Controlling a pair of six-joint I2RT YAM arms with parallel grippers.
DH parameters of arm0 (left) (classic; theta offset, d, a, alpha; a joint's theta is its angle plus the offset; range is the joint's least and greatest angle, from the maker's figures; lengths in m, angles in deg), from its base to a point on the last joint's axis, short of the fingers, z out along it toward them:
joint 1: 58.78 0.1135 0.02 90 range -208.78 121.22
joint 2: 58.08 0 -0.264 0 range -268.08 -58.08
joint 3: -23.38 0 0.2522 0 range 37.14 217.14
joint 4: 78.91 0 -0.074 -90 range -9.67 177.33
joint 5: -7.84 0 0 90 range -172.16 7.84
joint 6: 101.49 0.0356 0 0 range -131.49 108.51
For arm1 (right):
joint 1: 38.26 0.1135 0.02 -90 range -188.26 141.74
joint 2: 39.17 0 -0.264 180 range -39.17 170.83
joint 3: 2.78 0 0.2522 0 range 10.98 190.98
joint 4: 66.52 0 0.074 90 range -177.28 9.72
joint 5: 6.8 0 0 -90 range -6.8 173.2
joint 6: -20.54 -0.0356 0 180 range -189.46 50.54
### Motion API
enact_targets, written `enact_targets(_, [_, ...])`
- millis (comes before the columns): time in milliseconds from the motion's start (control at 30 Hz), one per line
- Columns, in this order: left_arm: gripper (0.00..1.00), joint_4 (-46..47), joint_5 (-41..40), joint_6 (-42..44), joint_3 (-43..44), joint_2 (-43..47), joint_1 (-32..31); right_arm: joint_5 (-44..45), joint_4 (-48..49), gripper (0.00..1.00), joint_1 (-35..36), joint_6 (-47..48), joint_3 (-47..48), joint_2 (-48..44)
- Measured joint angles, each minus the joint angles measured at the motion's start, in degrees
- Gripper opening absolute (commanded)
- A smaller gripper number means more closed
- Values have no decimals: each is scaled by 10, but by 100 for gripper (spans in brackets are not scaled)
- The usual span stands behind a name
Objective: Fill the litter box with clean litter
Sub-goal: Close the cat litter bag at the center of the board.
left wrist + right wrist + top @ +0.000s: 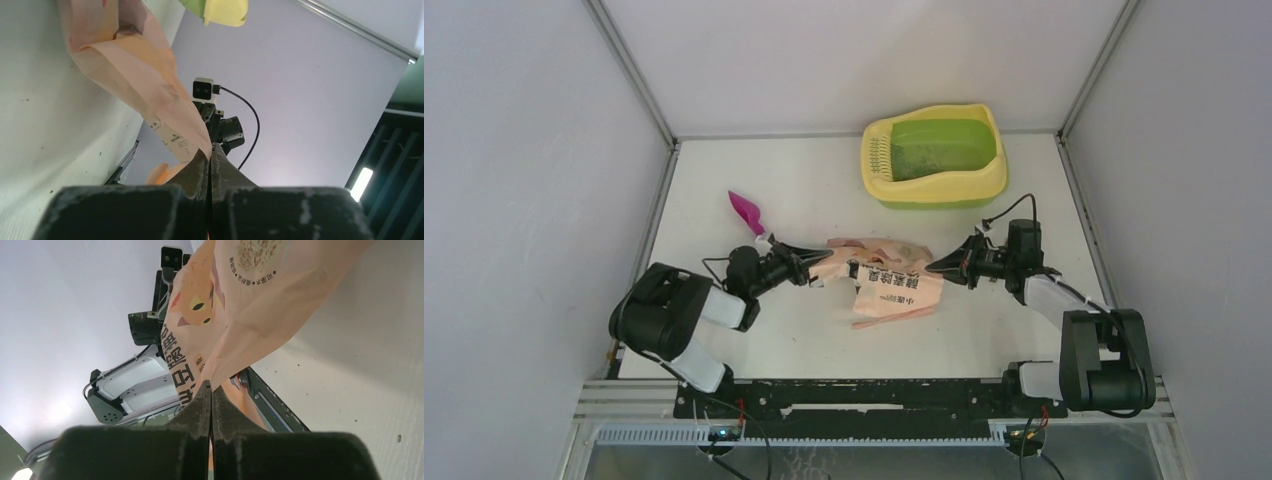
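"From up top, where is the litter box (pixel 934 190)?"

"Far back on the table (pixel 774 180), at about 1 o'clock. It has a yellow rim and a green inside, with slots at its 9 o'clock end."

"And the arms?"

"Both reach low over the middle. The left gripper (pixel 816 268) pinches the pink bag (pixel 889 285) at the bag's 9 o'clock side. The right gripper (pixel 932 267) pinches it at 3 o'clock. The bag sags between them, well apart from the box. A magenta scoop (pixel 746 210) lies at 10 o'clock from the bag."

"What does the left wrist camera show?"

"Its two fingers (pixel 197 172) are pressed together on a thin edge of the bag. A yellow corner of the box peeks in at 12 o'clock."

"And the right wrist camera?"

"Those fingers are squeezed tight on a fold of the bag, under a cat picture. Tiny dark specks of litter (pixel 398 438) dot the table at 4 o'clock."
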Motion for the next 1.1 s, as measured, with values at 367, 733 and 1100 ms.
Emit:
enact_targets(367, [2,-454,0,236,163,257,-4,0,-64,0,-14,-5,40,-110])
enact_targets(733, [2,-727,-6,425,251,339,-10,-9,-106,0,-12,-27,93,-138])
enact_targets(1100, [11,-772,-16,513,165,330,-16,35,-204,28,-12,83,87,-89])
